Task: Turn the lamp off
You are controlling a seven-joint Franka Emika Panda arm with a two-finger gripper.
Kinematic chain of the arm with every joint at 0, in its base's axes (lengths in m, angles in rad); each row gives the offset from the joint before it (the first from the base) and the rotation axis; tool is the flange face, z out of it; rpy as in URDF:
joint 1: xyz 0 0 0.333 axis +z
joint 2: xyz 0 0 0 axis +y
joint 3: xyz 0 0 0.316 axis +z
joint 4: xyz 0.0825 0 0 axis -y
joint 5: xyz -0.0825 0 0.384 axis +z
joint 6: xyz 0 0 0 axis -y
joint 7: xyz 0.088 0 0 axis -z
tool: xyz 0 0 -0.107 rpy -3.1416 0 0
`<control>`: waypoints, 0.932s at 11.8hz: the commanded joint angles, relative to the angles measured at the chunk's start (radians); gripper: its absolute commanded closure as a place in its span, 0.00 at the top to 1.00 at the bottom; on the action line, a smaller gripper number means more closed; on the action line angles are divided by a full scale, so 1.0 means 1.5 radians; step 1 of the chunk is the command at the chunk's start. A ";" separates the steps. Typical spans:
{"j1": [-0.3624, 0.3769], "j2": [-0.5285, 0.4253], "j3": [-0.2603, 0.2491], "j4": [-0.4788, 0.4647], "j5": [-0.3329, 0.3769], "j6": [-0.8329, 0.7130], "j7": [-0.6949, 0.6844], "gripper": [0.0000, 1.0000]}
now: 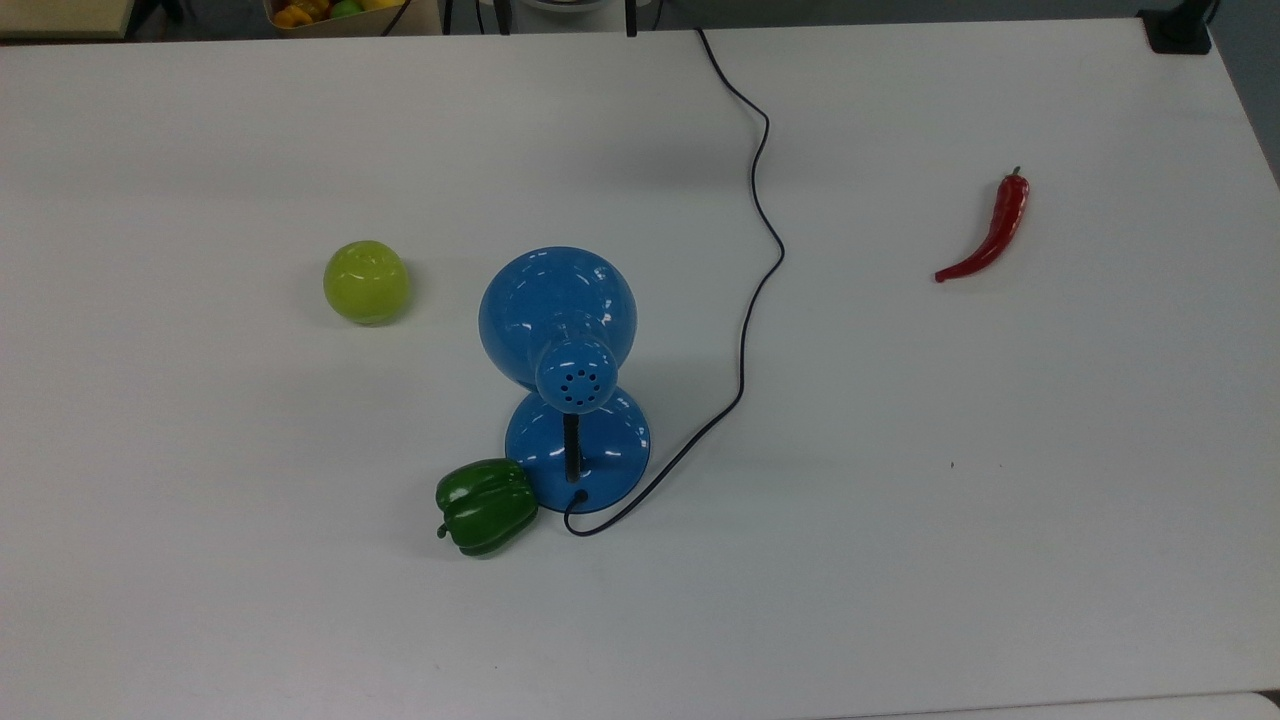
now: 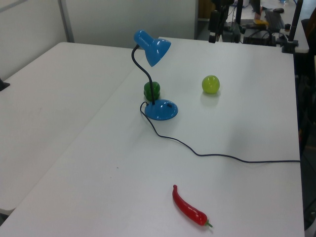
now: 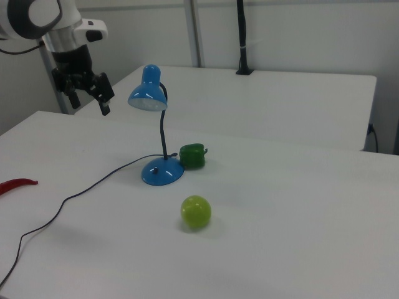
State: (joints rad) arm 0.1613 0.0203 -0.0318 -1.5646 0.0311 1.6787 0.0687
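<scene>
The jaws (image 3: 89,101) hang apart and empty, high above the tabletop (image 1: 1000,450). The lamp (image 3: 157,134) stands well below them, toward the right view's right, its base touching a green pepper (image 3: 192,156).

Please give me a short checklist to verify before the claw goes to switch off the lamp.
1. Claw open: ok, fingers apart in the right view.
2. Claw clear of lamp: ok, it hangs high, apart from the shade.
3. Lamp upright on its base: ok.
4. Space around base free: not ok, the green pepper lies against its edge.
5. Apple out of the way: ok, it sits apart from the lamp.
6. Lamp lit: cannot tell.
</scene>
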 commanded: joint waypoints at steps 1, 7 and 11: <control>0.001 0.012 -0.017 0.007 0.020 0.022 -0.118 1.00; 0.001 0.011 -0.018 0.002 0.021 0.022 -0.119 1.00; 0.003 0.012 -0.017 0.001 0.021 0.021 -0.120 1.00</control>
